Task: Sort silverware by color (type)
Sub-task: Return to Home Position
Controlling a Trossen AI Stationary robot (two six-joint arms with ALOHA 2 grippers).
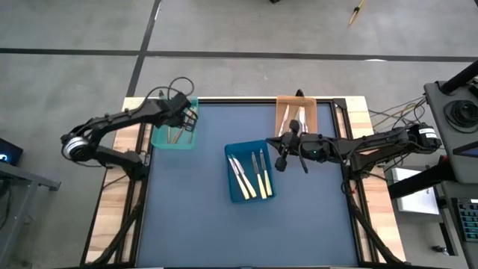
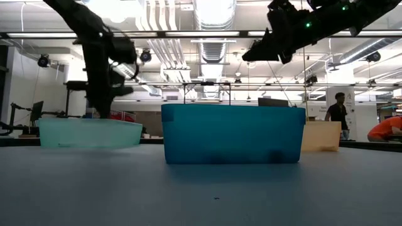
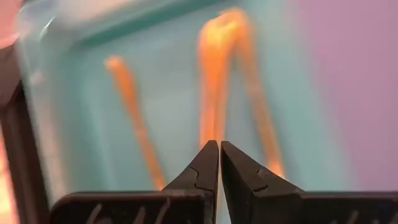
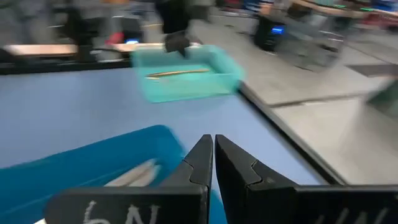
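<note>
- Over the teal tray at the desk's left edge, the left gripper hovers clenched and empty; gold-handled silverware lies inside beneath it.
- Beside the blue tray, the right gripper hangs clenched on nothing, clear of the cream-handled pieces.
- Behind it, the orange tray holds pale-handled pieces.
- No utensil lies loose on the desk, so sorting looks finished; both arms seem free to retract.
</note>
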